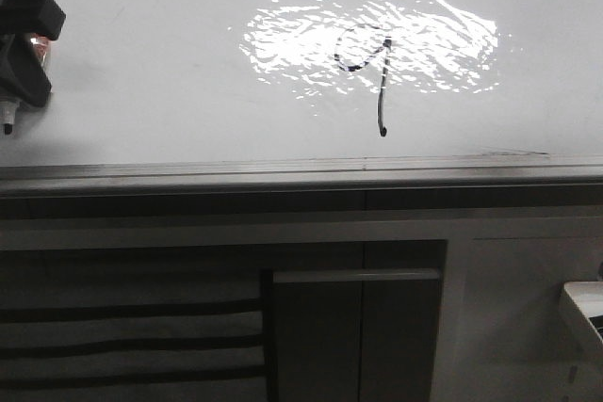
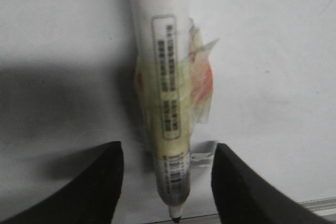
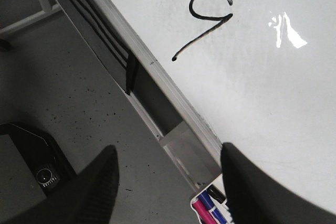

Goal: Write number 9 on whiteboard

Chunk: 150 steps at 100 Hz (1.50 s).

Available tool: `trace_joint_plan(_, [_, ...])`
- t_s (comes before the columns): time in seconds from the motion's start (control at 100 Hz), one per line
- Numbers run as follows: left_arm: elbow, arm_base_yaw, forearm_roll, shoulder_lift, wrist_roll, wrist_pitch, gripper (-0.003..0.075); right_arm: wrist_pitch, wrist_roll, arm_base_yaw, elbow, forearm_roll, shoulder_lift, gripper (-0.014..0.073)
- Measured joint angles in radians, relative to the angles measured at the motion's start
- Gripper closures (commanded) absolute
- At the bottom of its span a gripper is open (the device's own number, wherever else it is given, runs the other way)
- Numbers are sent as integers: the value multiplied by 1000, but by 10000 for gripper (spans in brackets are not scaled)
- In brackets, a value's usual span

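At centre right of the front frame, the number 9 (image 1: 363, 68) is being shown complete on the whiteboard (image 1: 141, 91), partly inside a glare patch (image 1: 283, 44). At far left, the left gripper (image 1: 21, 40) is being seen open around a marker (image 1: 11, 120), tip downward. A stray stroke is being risked should that uncapped tip graze the board, and smearing of the figure should an arm sweep across it.

The left wrist view alone is showing the marker (image 2: 163, 103) label and the tip near the metal edge strip (image 2: 320, 205). The right wrist view alone is showing the right gripper (image 3: 165, 192) with fingers apart and empty, spare markers (image 3: 210, 208) at lower centre, and the number 9 (image 3: 207, 19) free of glare.
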Motion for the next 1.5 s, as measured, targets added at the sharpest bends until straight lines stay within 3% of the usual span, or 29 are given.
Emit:
trace_joint_plan(0.12, [-14,0,29,-25,0,36,301,-2,65,0,0,-3,-11,219])
trace_joint_plan(0.25, [-39,0,52,-123,47,132,301,-2,244,0,-13,-55,-56,223])
trace_joint_plan(0.41, [-43,0,54,-338,119,237,301,31,534,0,-15,-155,-148,285])
trace_joint_plan(0.55, [27,0,56,-553,161,260,301,10,656,0,60,-169,-260,353])
trace_joint_plan(0.78, [271,0,70,-849,175,189,323,-176,702,0,327,-170,-465,499])
trace_joint_plan(0.91, [371,0,74,-938,175,139,493,-262,706,0,447,-172,-557,664])
trace_joint_plan(1.09, [420,0,78,-962,179,102,742,-330,708,0,518,-172,-605,666])
trace_joint_plan(1.5, [422,0,78,-964,181,95,741,-330,710,0,531,-174,-607,666])
